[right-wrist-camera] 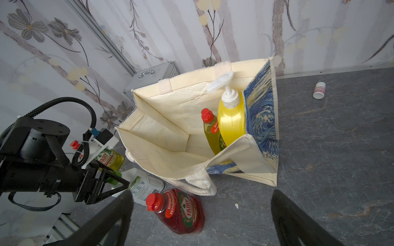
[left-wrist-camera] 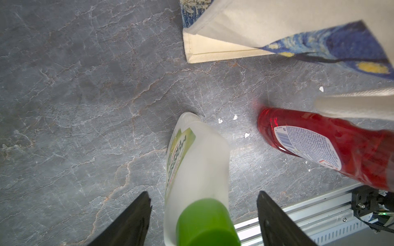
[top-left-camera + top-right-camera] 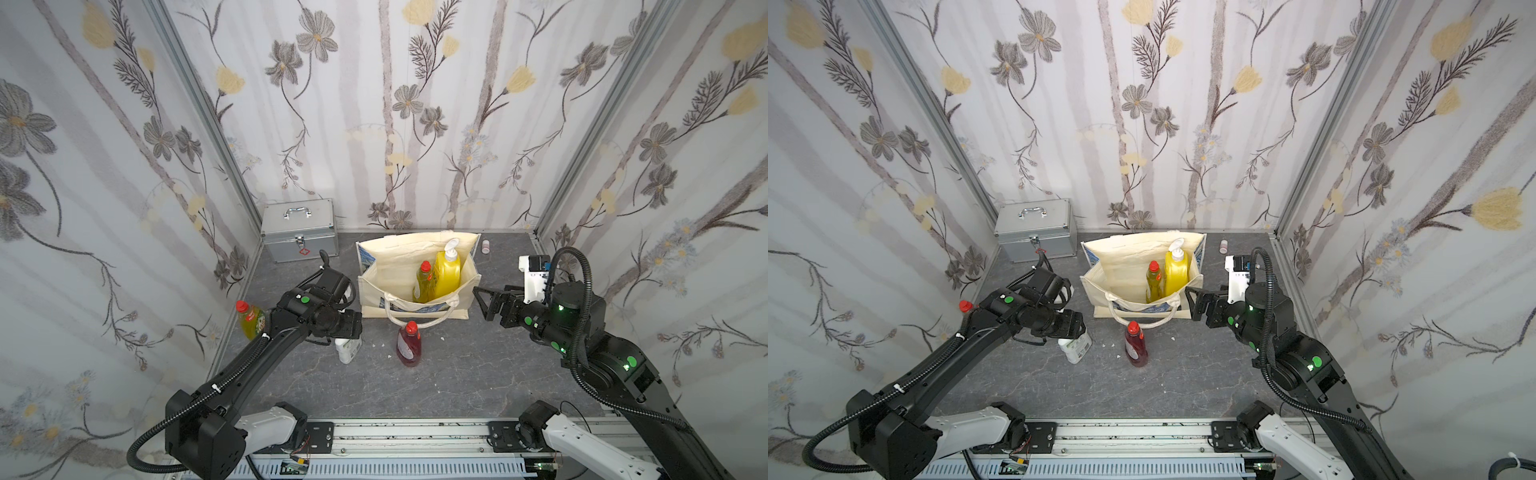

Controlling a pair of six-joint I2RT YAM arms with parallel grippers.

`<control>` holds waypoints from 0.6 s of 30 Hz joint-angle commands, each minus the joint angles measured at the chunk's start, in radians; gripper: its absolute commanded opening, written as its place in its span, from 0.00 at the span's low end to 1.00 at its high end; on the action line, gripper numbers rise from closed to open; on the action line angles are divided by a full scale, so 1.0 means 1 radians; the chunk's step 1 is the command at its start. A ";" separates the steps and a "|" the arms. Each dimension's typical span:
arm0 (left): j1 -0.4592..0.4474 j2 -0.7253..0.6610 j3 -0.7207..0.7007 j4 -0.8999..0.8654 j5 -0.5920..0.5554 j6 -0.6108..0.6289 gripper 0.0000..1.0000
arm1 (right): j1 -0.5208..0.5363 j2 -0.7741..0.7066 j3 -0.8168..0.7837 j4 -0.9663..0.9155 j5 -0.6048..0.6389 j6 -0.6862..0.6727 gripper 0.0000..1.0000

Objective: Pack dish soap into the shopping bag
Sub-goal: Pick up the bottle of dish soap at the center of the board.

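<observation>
Shopping bag (image 3: 390, 266): is standing open-mouthed at the centre of both top views, on the grey table top (image 3: 457, 374). One loop handle (image 3: 415, 318) is hanging down its near wall.
Pump bottle (image 3: 446, 270): is standing upright inside the bag, against the right-hand wall.
Packed yellow-green bottle (image 3: 422, 282): is standing inside the bag, touching the pump bottle on its left.
Red bottle (image 3: 408, 345): is standing on the table top outside the bag, just below it in both top views and near the hanging handle.
White bottle (image 3: 347, 351): is standing on the table top left of the red bottle and apart from it, with its green cap (image 2: 204, 223) uppermost.
Loose yellow-green bottle (image 3: 250, 320): is standing at the left edge of the table top, partly hidden behind the left arm (image 3: 257, 357).
Left claw (image 2: 203, 192): is pointing down over the white bottle. In the left wrist view its two fingers (image 2: 132, 217) are flanking the green cap with a gap showing on each side, so the jaws are standing apart and gripping nothing.
Right claw (image 3: 482, 303): is hovering just right of the bag, jaws spread wide, holding nothing.
Metal case (image 3: 299, 232): is sitting at the upper left corner of the table top.
Small jar (image 3: 485, 247): is sitting at the upper right of the table top, just beyond the bag's far right corner.
</observation>
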 commanded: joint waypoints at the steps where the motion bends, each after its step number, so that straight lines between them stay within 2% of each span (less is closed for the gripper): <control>1: -0.003 -0.003 -0.010 0.027 -0.023 0.006 0.79 | -0.005 -0.001 -0.007 0.016 -0.012 0.007 1.00; 8: -0.007 -0.118 -0.097 0.103 -0.052 -0.042 0.80 | -0.013 0.002 -0.011 0.019 -0.017 0.005 1.00; 11: -0.008 -0.181 -0.164 0.164 -0.033 -0.043 0.80 | -0.016 0.002 -0.019 0.022 -0.021 0.005 1.00; 18: -0.011 -0.312 -0.311 0.289 -0.074 -0.029 0.77 | -0.023 0.013 -0.020 0.033 -0.034 0.001 1.00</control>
